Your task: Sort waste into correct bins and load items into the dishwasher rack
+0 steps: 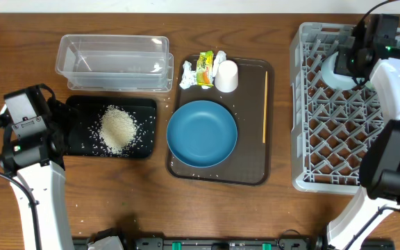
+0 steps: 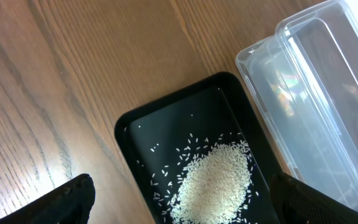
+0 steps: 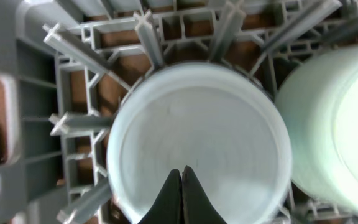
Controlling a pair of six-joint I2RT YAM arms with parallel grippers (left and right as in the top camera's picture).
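Overhead you look straight down; left wrist sits close over its shallow black rectangular tray (image 2: pixel 166 124), right over its grey plastic lattice crate (image 3: pixel 73 68)

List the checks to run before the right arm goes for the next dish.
1. Free hand: ok, left gripper open above the shallow black rectangular tray.
2. Rice binned: ok, heap of white rice grains lies in that tray.
3. Small bowls racked: ok, small pale blue bowl and small mint bowl sit in the grey plastic lattice rack.
4. Release done: cannot tell; right gripper is shut over the pale blue bowl.
5. Other waste binned: not ok, crumpled white tissue and yellow-green snack wrapper are on the brown serving tray.
6. Dishes loaded: not ok, large blue bowl, small white cup and thin wooden stick are on that tray.
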